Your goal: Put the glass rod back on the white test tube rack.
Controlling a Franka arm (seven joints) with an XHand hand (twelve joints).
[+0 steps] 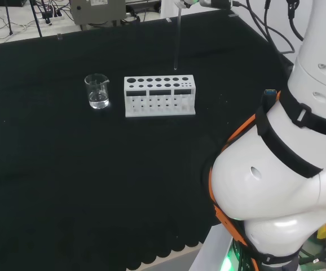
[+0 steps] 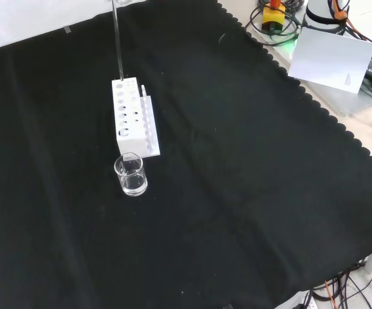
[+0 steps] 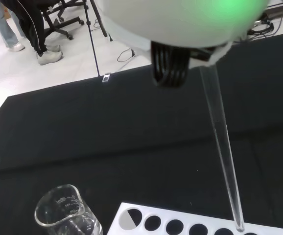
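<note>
Glass rod (image 1: pixel 177 39) hung upright from the robot hand (image 3: pixel 171 66) above the white test tube rack (image 1: pixel 159 96) on the counter (image 2: pixel 237 193), tip just over a far-row hole; finger closure could not be made out. Beaker (image 2: pixel 130 174) stood beside the rack. Insertion step; next likely needs a straight descent into the hole.

Hand (image 3: pixel 180 24) blurred at wrist view's edge, grip unreadable. Glass rod (image 2: pixel 117 38) top cut off in front view. Rack (image 3: pixel 180 226) and beaker (image 3: pixel 68 213) cropped in wrist view.
</note>
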